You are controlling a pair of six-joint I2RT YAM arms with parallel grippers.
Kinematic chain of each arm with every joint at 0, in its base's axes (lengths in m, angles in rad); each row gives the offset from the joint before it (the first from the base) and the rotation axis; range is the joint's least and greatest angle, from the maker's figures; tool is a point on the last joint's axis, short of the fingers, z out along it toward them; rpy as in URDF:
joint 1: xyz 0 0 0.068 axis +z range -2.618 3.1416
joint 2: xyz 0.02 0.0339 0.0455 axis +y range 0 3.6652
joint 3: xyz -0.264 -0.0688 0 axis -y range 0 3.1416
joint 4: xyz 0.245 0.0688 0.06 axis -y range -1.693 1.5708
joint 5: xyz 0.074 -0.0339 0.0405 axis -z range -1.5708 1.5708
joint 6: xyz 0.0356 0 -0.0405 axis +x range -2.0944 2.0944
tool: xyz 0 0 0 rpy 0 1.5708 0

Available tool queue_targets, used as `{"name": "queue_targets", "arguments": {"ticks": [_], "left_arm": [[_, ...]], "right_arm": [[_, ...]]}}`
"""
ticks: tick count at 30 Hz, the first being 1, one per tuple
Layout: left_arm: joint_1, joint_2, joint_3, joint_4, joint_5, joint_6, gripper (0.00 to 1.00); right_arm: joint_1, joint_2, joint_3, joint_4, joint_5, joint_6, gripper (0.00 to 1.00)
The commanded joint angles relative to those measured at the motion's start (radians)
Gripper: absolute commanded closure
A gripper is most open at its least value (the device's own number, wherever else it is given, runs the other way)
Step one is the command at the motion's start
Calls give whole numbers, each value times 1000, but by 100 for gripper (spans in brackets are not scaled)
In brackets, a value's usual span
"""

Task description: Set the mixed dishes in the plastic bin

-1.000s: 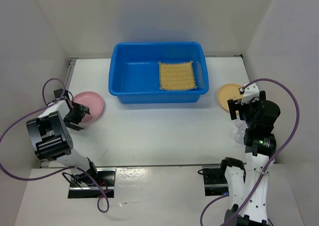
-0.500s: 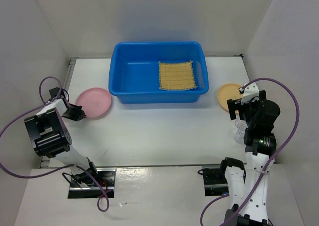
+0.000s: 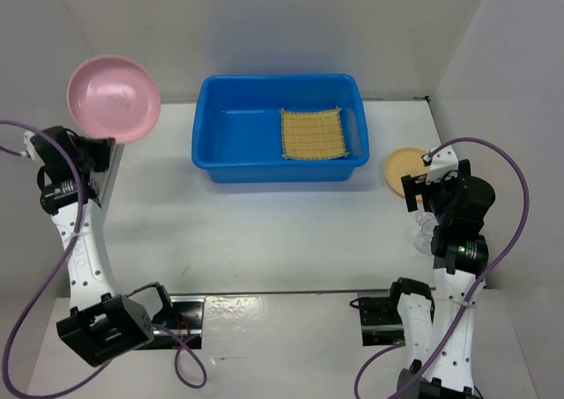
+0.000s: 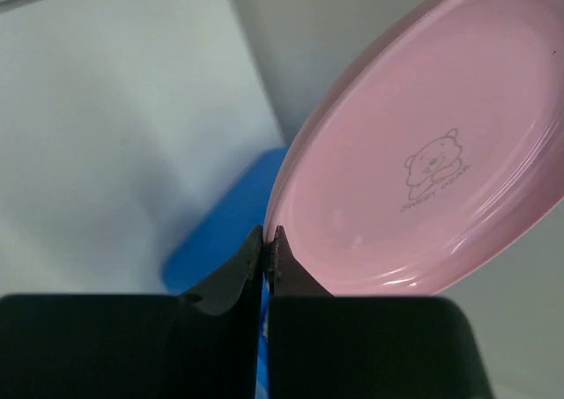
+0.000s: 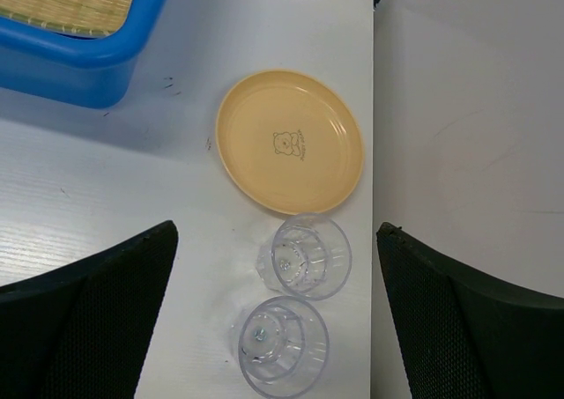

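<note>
My left gripper point(image 3: 100, 140) is shut on the lower rim of the round pink plate point(image 3: 115, 99), which it holds tilted high above the table's left side. In the left wrist view the fingertips point(image 4: 269, 240) pinch the pink plate point(image 4: 423, 170) at its edge. The blue plastic bin point(image 3: 204, 108) stands at the back centre with the yellow bamboo mat point(image 3: 311, 134) lying inside it. At the right, my right gripper point(image 5: 276, 236) hangs open above two clear cups point(image 5: 310, 256) point(image 5: 282, 344), with the tan-yellow plate point(image 5: 291, 144) just beyond them.
White walls close in the table on the left, back and right. The tan plate point(image 3: 401, 168) and the cups point(image 3: 426, 232) lie close to the right wall. A corner of the bin point(image 5: 79, 60) shows in the right wrist view.
My left gripper shut on the pink plate's rim and the arm lifted it off the table, up and toward the back left. The right arm has stayed still.
</note>
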Motion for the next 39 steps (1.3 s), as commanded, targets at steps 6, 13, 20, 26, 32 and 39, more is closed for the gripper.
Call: {"name": "queue_targets", "arguments": {"ticks": [6, 13, 20, 26, 32, 39], "left_arm": [[-258, 302, 462, 30, 258, 180, 100], [-617, 769, 1055, -338, 227, 485, 100], [-793, 1140, 1549, -588, 129, 557, 100], [-852, 1400, 1776, -622, 82, 513, 100], [-883, 1617, 1985, -655, 80, 448, 100], [-892, 1718, 2022, -552, 68, 401, 98]], "right_arm": [[-6, 2, 6, 13, -11, -4, 2], [-6, 11, 6, 13, -2, -4, 2], [-6, 11, 6, 13, -2, -4, 2], [-6, 11, 6, 13, -2, -4, 2], [-6, 11, 6, 13, -2, -4, 2], [-6, 11, 6, 13, -2, -4, 2]]}}
